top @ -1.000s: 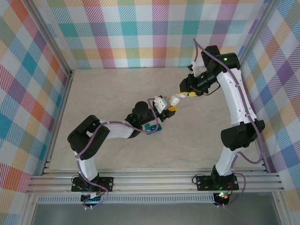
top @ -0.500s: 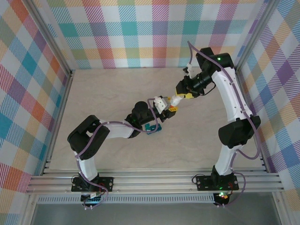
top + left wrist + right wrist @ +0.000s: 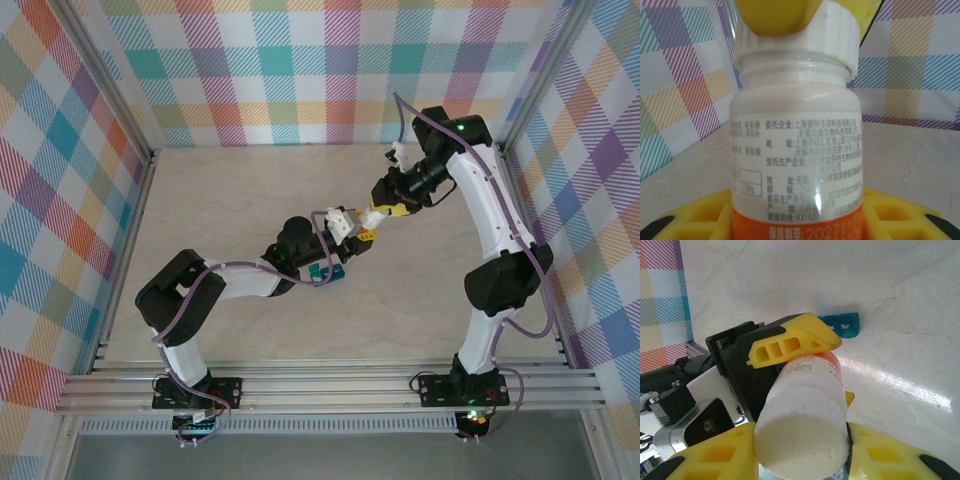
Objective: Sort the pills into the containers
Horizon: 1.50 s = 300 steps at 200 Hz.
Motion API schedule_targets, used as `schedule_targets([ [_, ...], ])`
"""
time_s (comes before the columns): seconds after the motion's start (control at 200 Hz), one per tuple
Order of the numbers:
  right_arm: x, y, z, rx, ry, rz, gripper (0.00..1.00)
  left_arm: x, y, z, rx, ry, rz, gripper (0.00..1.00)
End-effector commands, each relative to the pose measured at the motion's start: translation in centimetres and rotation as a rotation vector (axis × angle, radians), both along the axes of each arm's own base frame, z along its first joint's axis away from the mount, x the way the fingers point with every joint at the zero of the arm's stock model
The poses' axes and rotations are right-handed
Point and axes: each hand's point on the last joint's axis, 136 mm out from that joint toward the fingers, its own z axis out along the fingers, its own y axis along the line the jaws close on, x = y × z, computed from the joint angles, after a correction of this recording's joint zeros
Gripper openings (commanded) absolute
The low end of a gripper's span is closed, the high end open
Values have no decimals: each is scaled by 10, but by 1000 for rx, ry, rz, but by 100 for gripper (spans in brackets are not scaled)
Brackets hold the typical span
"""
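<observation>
Above the middle of the pale, marble-patterned table (image 3: 220, 200), two claws are meeting on one small bottle (image 3: 795, 145). It's a smooth white plastic cylinder, printed with fine grey text and banded in orange at the base. The left claw (image 3: 796, 222) is gripping it around that orange band, its ribbed yellow fingers (image 3: 700, 212) partly closed and pressing on both sides. The right claw (image 3: 800, 457) is pinching the ridged white cap (image 3: 802, 437), which is sitting on the bottle's neck, jaws narrowed to the cap's width. Down on the table, one teal-green pill box (image 3: 842, 326) is lying flat under the left arm's wrist, apart from the bottle. It's a glossy plastic strip with white day lettering on its lids, one end hiding behind a yellow finger. How many compartments it has, I can't tell.
</observation>
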Motion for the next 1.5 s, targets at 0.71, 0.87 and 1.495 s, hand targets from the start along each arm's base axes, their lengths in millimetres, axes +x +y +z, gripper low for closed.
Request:
schedule_targets([
  [0.71, -13, 5, -4, 8, -23, 92, 37, -63, -16, 48, -14, -106, -269, 0],
  [0.87, -17, 21, -22, 0, 52, 110, 37, -58, -19, 45, -14, -101, -253, 0],
  [1.495, -8, 20, -30, -28, 45, 15, 50, -37, -24, 35, -19, -85, -173, 0],
])
